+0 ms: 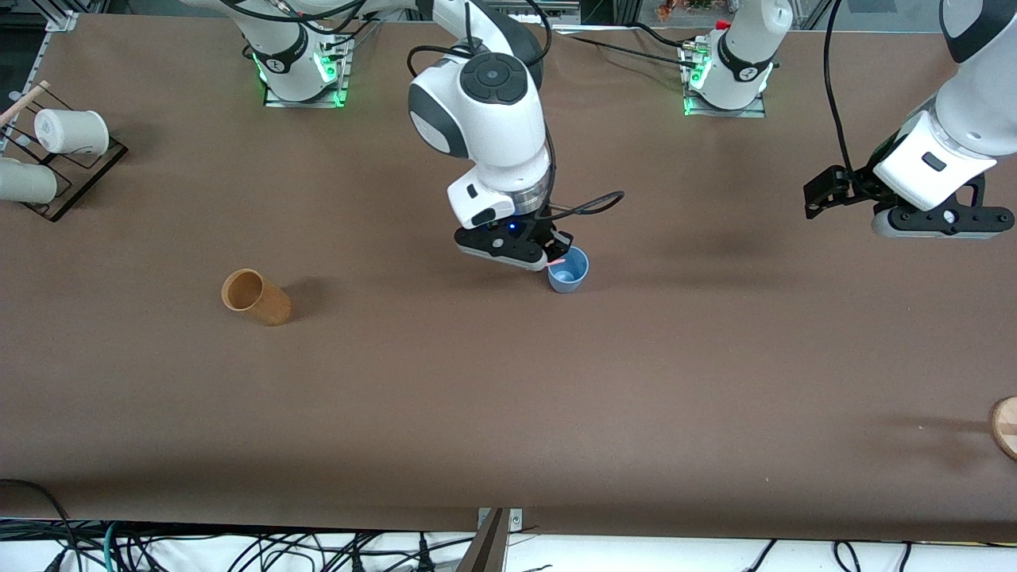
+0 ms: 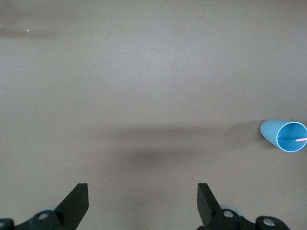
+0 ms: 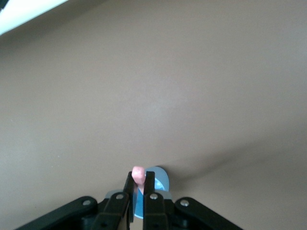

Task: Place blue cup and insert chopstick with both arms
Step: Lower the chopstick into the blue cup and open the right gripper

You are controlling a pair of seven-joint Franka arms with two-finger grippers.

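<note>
The blue cup [image 1: 568,272] stands upright near the middle of the table. It also shows in the left wrist view [image 2: 284,135] and the right wrist view [image 3: 158,179]. My right gripper [image 1: 558,256] is over the cup's rim, shut on the pink chopstick [image 1: 558,260]. The chopstick [image 3: 138,175] sits between the fingers, and its lower end reaches into the cup, where a pink tip [image 2: 301,139] shows. My left gripper [image 2: 143,194] is open and empty, waiting in the air over the left arm's end of the table [image 1: 941,218].
A tan wooden cup [image 1: 255,296] stands upright toward the right arm's end. White cups [image 1: 70,131] rest on a black rack at that end of the table. A round wooden piece [image 1: 1006,426] shows at the left arm's end, nearer to the camera.
</note>
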